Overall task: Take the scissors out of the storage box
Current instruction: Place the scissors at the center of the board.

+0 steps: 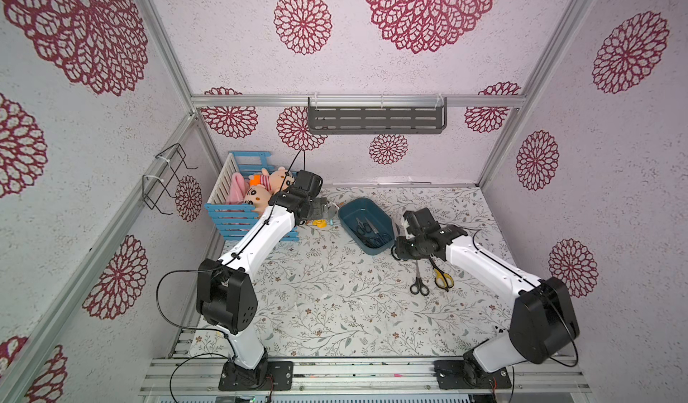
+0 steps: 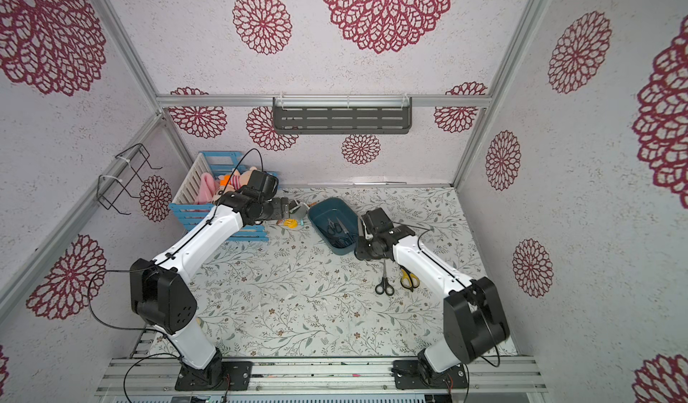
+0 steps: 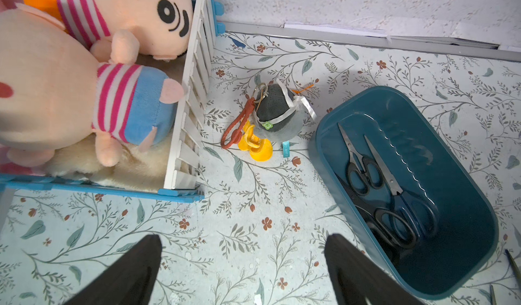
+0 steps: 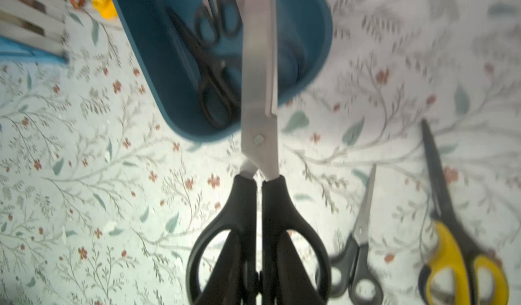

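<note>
Right gripper: I have my right gripper (image 4: 259,234) clamped on the handles of the large black-handled scissors (image 4: 258,140). Its fingers sit in the two loops and squeeze inward, and the blades are closed.
Held pair, position: it is up off the floral mat (image 1: 335,300), just beside the storage box (image 3: 456,137) on the side facing my right arm. In the right wrist view the blades cross over the box's end. I cannot tell whether the tips are clear of the rim.
Left gripper: my left gripper (image 3: 242,261) is spread wide and holds nothing. It hangs over bare mat between the slatted crate (image 1: 238,217) and the box.
Inside the box: I count three pairs lying flat. They are a small black-handled pair (image 3: 355,160), a dark-blue-handled pair (image 3: 394,188) and a bigger black-handled pair (image 3: 376,215) along the wall nearer the crate.
Out on the mat: small dark-handled scissors (image 1: 419,280) and yellow-and-black scissors (image 1: 438,272) lie side by side without touching. Their handles point toward the arm bases, and they are near my right wrist.
Crate: blue and white, filled with plush dolls (image 3: 56,92).
Between crate and box: a key-ring plush (image 3: 276,115) with yellow feet lies on the mat.
</note>
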`<action>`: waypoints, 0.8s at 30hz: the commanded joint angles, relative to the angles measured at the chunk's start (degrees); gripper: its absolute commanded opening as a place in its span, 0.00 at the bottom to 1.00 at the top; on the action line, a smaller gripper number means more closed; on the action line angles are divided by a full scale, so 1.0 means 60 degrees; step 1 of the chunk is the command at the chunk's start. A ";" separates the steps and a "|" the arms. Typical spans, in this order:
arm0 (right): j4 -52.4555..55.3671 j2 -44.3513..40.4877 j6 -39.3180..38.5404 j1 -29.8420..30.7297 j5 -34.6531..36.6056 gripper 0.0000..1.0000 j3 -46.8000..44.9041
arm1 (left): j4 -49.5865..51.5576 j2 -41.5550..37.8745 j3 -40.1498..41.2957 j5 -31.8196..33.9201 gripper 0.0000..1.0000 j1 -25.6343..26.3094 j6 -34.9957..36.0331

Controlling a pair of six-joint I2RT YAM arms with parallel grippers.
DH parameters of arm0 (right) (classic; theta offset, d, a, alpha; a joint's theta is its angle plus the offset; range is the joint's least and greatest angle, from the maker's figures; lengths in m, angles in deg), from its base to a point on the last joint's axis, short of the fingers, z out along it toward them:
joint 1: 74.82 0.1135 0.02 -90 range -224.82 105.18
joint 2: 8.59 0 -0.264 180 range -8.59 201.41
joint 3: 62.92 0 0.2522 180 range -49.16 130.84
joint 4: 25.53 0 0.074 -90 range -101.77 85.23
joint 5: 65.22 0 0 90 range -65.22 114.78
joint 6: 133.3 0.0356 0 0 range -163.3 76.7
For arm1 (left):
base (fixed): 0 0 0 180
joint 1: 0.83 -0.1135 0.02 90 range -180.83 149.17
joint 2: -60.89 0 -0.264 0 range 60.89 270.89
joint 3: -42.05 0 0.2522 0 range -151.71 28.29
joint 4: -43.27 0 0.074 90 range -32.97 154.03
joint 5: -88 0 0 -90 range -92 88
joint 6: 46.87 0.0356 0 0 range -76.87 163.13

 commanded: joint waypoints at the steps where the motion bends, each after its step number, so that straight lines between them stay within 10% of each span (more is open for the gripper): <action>1: -0.0802 -0.1033 0.1624 0.0592 0.0101 0.05 -0.1006 | -0.0100 0.0092 -0.0310 0.0114 0.97 0.0214 -0.0150; 24: -0.3371 0.0720 0.2257 0.1441 0.0508 0.10 -0.2712 | 0.0264 0.0095 -0.0621 0.0300 0.97 0.0460 0.0059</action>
